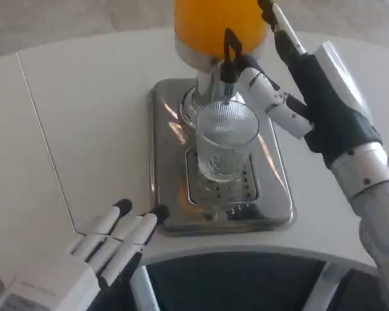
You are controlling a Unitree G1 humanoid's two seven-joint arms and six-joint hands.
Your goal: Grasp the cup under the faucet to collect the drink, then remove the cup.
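Head view | cup [225, 146] stood upright on drip tray [168, 162] under faucet [230, 55] | right hand [292, 78] nearer, just right of cup, fingers spread, gripping nothing | left hand [110, 236] held raised, fingers extended.

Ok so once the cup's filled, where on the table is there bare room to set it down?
The widest bare patch is the white table left of the steel base, above the left hand. It is crowded at the faucet: the glass cup stands on the drip tray, and the right hand reaches in beside the orange tank.
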